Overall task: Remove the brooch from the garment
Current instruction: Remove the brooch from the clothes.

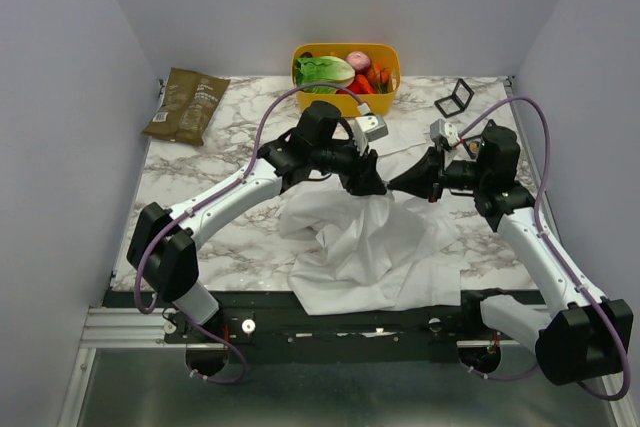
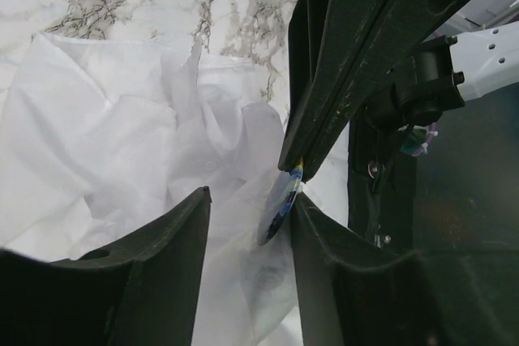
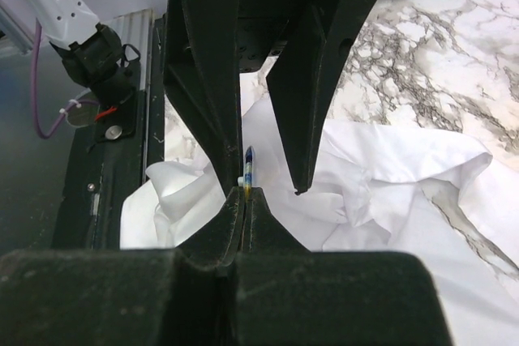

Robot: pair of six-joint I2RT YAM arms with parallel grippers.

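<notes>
— Right gripper (image 3: 243,194) is pinching the brooch (image 3: 247,166) at its very tips, jaws pressed together on its lower edge.
— And the left gripper (image 2: 247,200)?
— Spread, straddling it from the opposite side, with the brooch sitting close against one finger. It is showing edge-on, a thin disc standing in line with the right fingers, against a raised fold of the garment (image 1: 370,247).
— Is it free?
— I cannot tell. The right arm is holding it, so I'm judging the pull is going that way. The marble table (image 1: 240,237) is offering room; the yellow basket (image 1: 392,82) is standing well behind.
</notes>
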